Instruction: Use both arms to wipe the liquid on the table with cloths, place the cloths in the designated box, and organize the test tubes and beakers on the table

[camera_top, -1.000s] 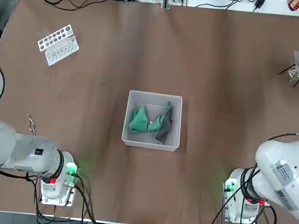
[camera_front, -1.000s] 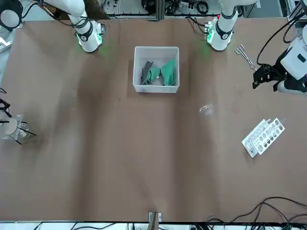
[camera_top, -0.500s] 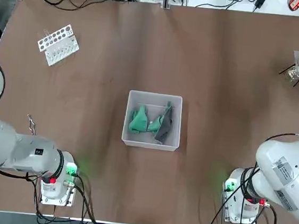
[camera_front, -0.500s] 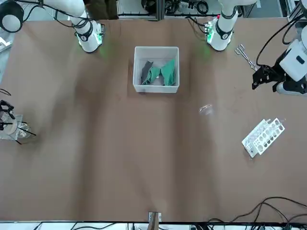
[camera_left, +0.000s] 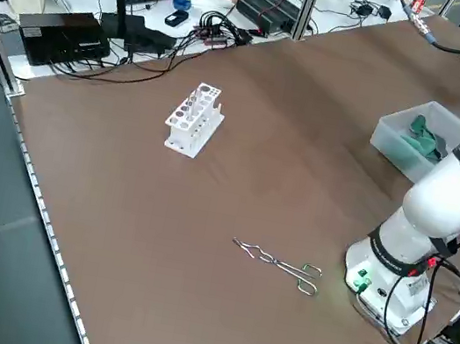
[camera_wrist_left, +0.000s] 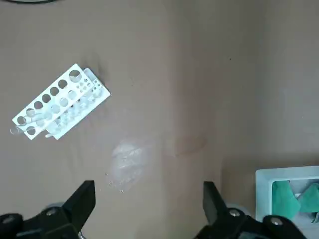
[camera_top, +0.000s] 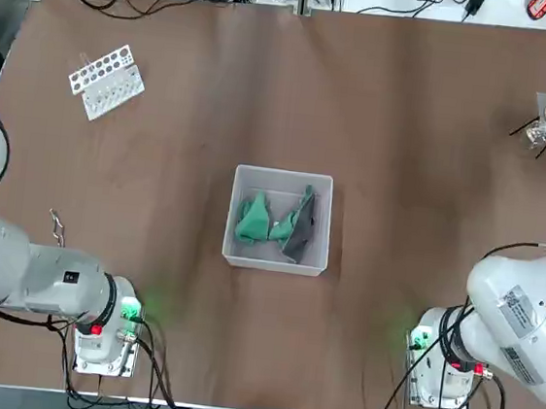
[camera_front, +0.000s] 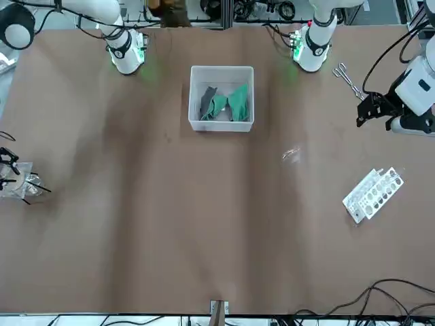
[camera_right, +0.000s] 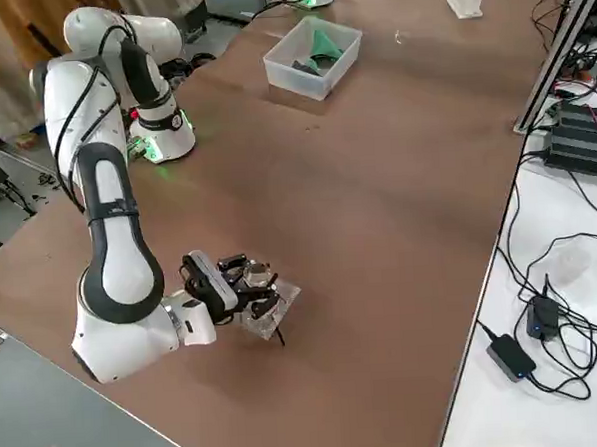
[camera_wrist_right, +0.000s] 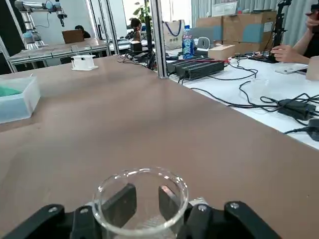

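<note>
The right gripper [camera_wrist_right: 147,196] is out by the worktop's [camera_top: 360,116] right edge, towards the far corner, its two fingers closed on a clear glass beaker [camera_wrist_right: 142,221] — the round rim shows just above them. The left gripper [camera_wrist_left: 149,185] hangs over the worktop's left side, fingers wide apart with nothing between them.

Both cloths, one green [camera_top: 254,219] and one green and grey [camera_top: 298,229], lie crumpled inside the pale box [camera_top: 273,260], near the middle of the worktop. The white test-tube rack [camera_top: 107,82] sits near the far left corner, with clear tubes [camera_wrist_left: 34,118] in it. Metal tongs [camera_left: 278,263] lie by the left edge, and a shiny wet-looking patch [camera_wrist_left: 127,164] shows between rack and box.

White labels [camera_top: 517,315] are stuck on the right arm [camera_top: 522,299], and a blue bottle [camera_wrist_right: 188,44] behind carries one too — their print is too small to read.
</note>
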Robot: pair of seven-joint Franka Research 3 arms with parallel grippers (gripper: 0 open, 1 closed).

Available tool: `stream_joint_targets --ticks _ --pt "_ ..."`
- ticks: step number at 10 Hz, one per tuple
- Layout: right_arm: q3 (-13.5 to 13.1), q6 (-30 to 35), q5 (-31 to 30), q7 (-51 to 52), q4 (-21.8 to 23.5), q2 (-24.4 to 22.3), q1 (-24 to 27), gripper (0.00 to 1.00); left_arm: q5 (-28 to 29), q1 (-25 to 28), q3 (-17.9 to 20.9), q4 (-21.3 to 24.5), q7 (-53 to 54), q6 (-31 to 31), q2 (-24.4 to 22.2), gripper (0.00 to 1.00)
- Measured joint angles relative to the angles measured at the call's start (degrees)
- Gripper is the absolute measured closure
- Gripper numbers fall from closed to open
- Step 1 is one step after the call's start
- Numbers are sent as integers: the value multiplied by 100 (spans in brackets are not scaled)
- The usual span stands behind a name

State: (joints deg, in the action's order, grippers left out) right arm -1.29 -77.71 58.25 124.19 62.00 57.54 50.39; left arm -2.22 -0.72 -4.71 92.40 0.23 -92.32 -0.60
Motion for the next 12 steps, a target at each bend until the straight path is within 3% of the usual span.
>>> stream_joint_targets --ticks 6,10,12 --pt "-13 -96 1 49 -39 109 27 64 0 0 -2 8 0 0 4 4" --pt "-15 -107 1 52 -65 131 27 38 0 0 -2 9 0 0 4 4" --pt "-23 -106 0 52 -66 131 28 9 0 0 -2 9 -1 0 4 4"
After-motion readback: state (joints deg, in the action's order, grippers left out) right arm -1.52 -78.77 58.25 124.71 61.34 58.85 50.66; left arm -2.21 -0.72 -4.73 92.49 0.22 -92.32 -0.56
